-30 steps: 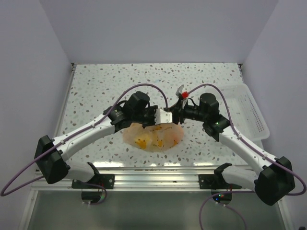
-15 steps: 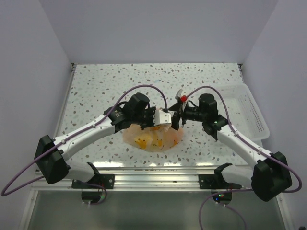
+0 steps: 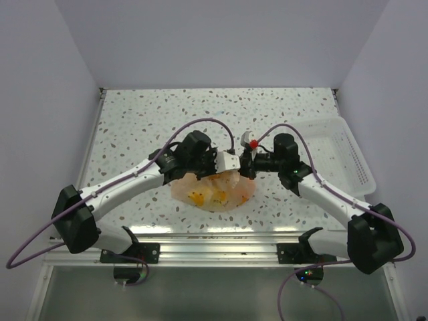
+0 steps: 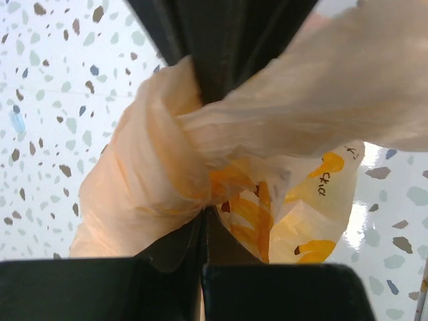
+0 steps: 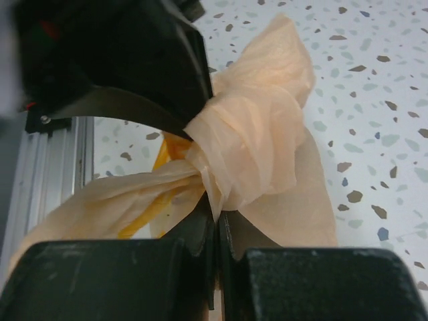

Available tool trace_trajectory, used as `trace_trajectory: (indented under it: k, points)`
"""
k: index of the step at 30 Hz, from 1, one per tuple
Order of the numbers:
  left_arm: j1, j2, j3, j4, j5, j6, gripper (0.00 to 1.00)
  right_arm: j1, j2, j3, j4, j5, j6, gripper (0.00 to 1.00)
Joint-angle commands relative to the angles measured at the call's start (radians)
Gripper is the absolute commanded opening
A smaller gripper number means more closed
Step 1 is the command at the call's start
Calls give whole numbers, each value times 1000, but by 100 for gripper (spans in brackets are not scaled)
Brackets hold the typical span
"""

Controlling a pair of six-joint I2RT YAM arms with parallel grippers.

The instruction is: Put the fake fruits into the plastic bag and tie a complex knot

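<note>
The peach-orange plastic bag point(image 3: 215, 191) lies on the table between the two arms. Yellow-orange prints and lettering show on its film. Above the bag, its handles are bunched and twisted point(image 5: 249, 144); whether they form a tied knot I cannot tell. My left gripper point(image 3: 234, 166) is shut on one strand of that film point(image 4: 203, 215). My right gripper point(image 3: 245, 166) faces it from the right, shut on the film of the bunch point(image 5: 218, 215). The two grippers almost touch, and each shows as a dark mass in the other's wrist view.
A white rectangular plastic tray point(image 3: 348, 157) stands at the table's right edge, behind the right arm. The aluminium rail point(image 3: 214, 242) with both arm bases runs along the near edge. Speckled tabletop point(image 3: 154, 114) stretches behind and left of the bag.
My right gripper has moved down at the bunched handles, shutting on the film. My left gripper has kept its grip and barely shifted.
</note>
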Motion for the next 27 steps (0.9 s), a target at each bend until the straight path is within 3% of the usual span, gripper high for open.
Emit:
trace_trajectory:
  k: [1, 5, 9, 14, 18, 22, 23, 25, 26, 27]
  points:
    - [21, 24, -16, 97, -141, -78, 0, 3, -37, 35, -18, -169, 30, 0]
    - [53, 2, -30, 203, -140, -181, 0, 5, -56, 9, -32, -208, 66, 0]
    - [59, -43, -96, 298, 33, -241, 0, 19, -52, -3, 16, -188, 98, 0]
    - [63, -74, -146, 315, 226, -272, 0, 39, -60, -17, 70, -142, 150, 0]
    - [84, -91, -176, 281, 377, -250, 0, 83, -92, -68, 157, -96, 291, 0]
    - [86, -104, -231, 390, 444, -366, 0, 129, -133, -115, 163, -93, 322, 0]
    - [87, -106, -266, 469, 460, -421, 0, 138, -141, -118, 137, -94, 305, 4]
    - [87, -121, -316, 560, 483, -474, 0, 158, -171, -114, 33, -111, 226, 29]
    - [87, -124, -329, 620, 483, -511, 0, 158, -185, -100, -13, -112, 198, 36]
    - [87, -124, -335, 629, 480, -516, 0, 148, -208, -44, -170, -85, 105, 37]
